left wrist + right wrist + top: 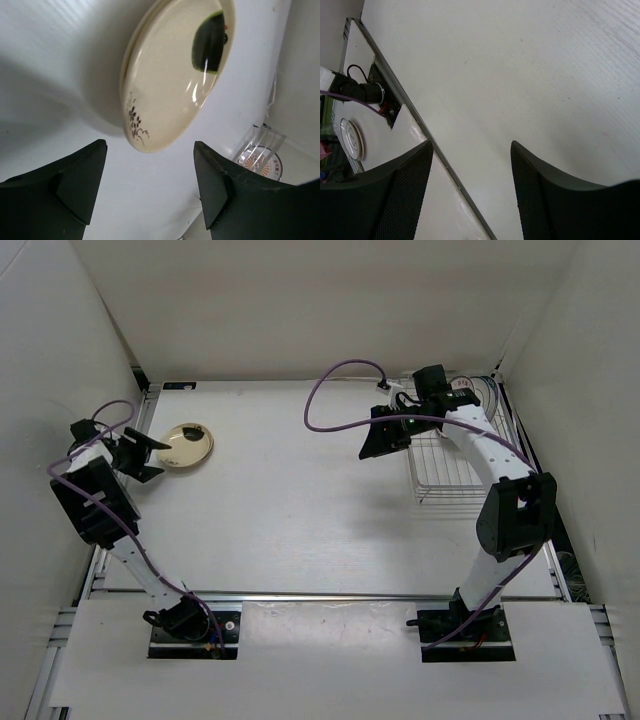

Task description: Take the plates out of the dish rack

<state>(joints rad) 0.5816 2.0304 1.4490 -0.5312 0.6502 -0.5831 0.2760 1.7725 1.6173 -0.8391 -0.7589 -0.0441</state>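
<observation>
A cream-yellow plate (pixel 187 446) with a dark green spot lies flat on the table at the left. In the left wrist view this plate (pixel 170 75) lies just beyond my fingertips. My left gripper (pixel 152 458) is open and empty beside the plate's left rim, apart from it (pixel 150 185). The silver wire dish rack (pixel 455 465) stands at the right. Plates (pixel 482 392) stand at its far end, partly hidden by my right arm. The white plate with orange-red pattern (pixel 261 161) shows far off in the left wrist view. My right gripper (pixel 380 443) is open and empty left of the rack, over bare table (pixel 470 190).
White walls close in the table on the left, back and right. A purple cable (pixel 330 390) loops from the right wrist. In the right wrist view the left arm's base and cable (pixel 362 92) sit by the table's front edge, with a small round white disc (pixel 351 139) that I cannot identify.
</observation>
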